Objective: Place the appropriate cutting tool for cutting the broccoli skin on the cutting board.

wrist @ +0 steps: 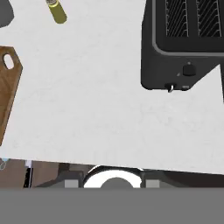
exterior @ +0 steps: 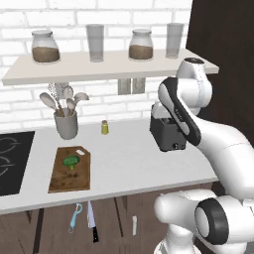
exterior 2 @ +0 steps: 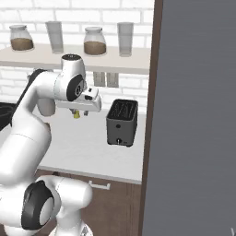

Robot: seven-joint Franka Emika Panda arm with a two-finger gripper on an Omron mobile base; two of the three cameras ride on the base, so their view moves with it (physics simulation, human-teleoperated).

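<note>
A home kitchen: a white counter (exterior: 129,163) runs below a white brick wall (exterior: 114,15), with a black toaster (exterior: 166,133), a utensil crock (exterior: 66,124), a cooktop (exterior: 12,161) at far left, and a shelf (exterior: 99,67) holding jars (exterior: 45,47) and glasses (exterior: 95,42).

Light: bright, even, diffuse, with no clear direction.
Shadows: faint; a soft one under the shelf (exterior: 99,67), barely any beside the toaster (exterior: 166,133) on the surface (exterior: 129,158).
Glare: none; a mild sheen on the white arm (exterior 2: 27,133).
Sharpness: all three views slightly soft and low-resolution, edges jagged.
Distortion: none noticeable at the edges.
</note>
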